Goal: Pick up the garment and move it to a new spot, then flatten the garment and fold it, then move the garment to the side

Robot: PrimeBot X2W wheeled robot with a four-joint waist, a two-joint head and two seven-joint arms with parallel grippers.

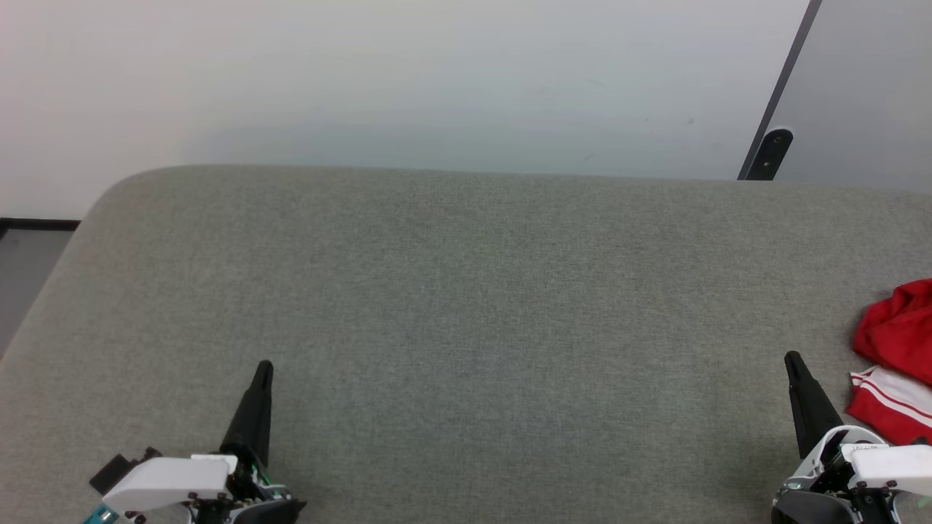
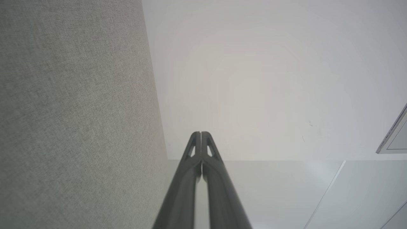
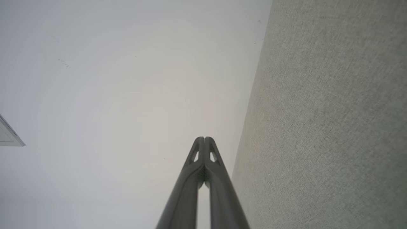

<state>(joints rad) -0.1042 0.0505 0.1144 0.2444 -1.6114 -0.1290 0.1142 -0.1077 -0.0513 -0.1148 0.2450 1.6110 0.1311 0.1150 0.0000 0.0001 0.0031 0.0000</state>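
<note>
Head view: left gripper [image 1: 264,368] and right gripper [image 1: 793,359] each have both fingers pressed together, empty. The garment [image 1: 897,342] lies crumpled just outboard of the right fingers, not touching them, on the grey fabric surface [image 1: 466,291]. Its long axis cannot be determined. A pale wall [image 1: 437,80] stands beyond the fingertips.

Light bright, even, diffuse across the grey cushion [image 1: 466,327]. Soft shadow band on the wall [image 1: 364,145] just above the cushion's far edge. Head view sharp. Wrist views: cushion weave crisp, its edge slightly bowed, my left fingers [image 2: 181,197] blurred near the lens.
</note>
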